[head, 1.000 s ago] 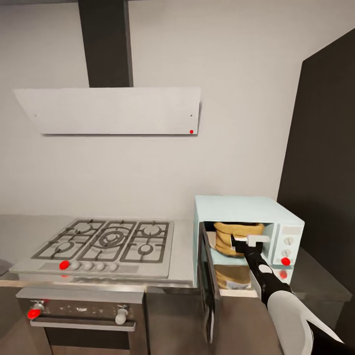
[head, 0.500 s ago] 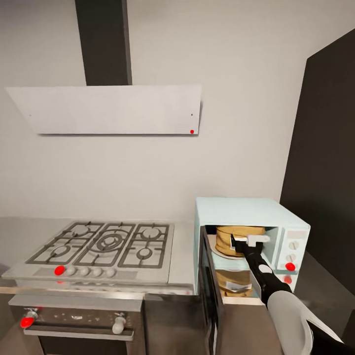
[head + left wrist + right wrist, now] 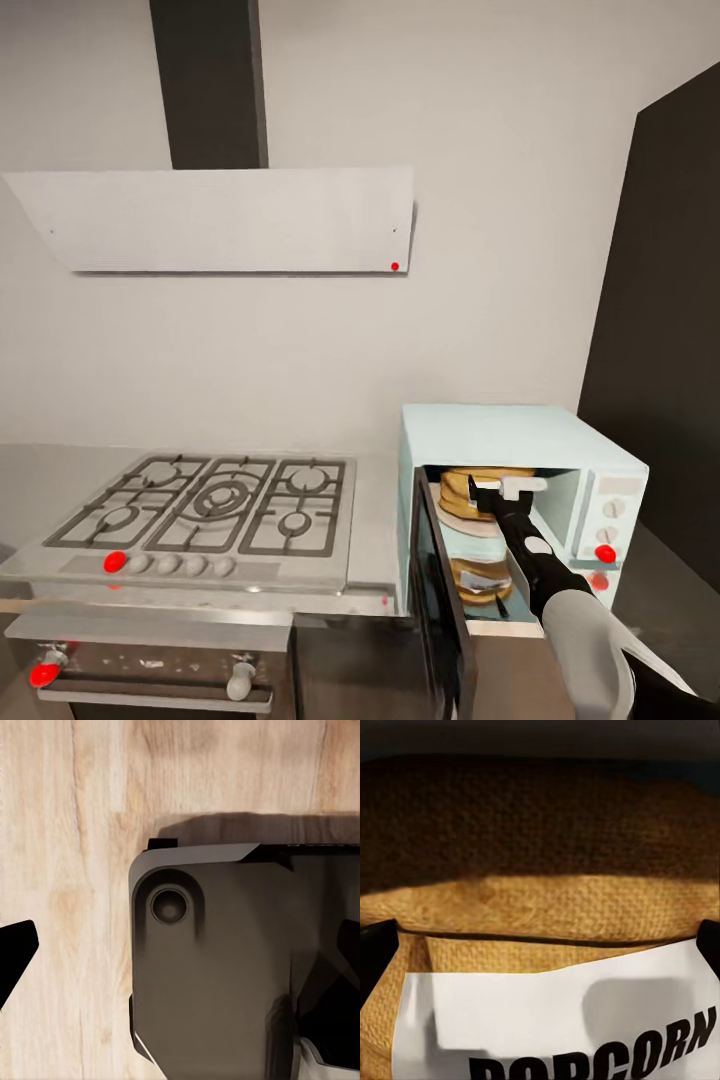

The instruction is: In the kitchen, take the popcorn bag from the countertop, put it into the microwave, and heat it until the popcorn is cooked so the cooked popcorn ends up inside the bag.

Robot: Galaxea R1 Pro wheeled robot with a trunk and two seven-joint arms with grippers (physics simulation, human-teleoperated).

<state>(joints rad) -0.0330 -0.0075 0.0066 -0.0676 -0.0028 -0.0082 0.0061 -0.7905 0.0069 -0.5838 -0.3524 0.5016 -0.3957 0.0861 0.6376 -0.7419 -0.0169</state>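
Now the popcorn bag sits inside the microwave, directly ahead of the right claw.
Its fingers are spread around the sack's front; the open door hangs just left of the claw, the tabletop beyond.

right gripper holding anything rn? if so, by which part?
Cannot tell for sure. The right gripper is at the popcorn bag inside the microwave, fingers flanking its labelled front below the rolled rim; contact isn't visible.
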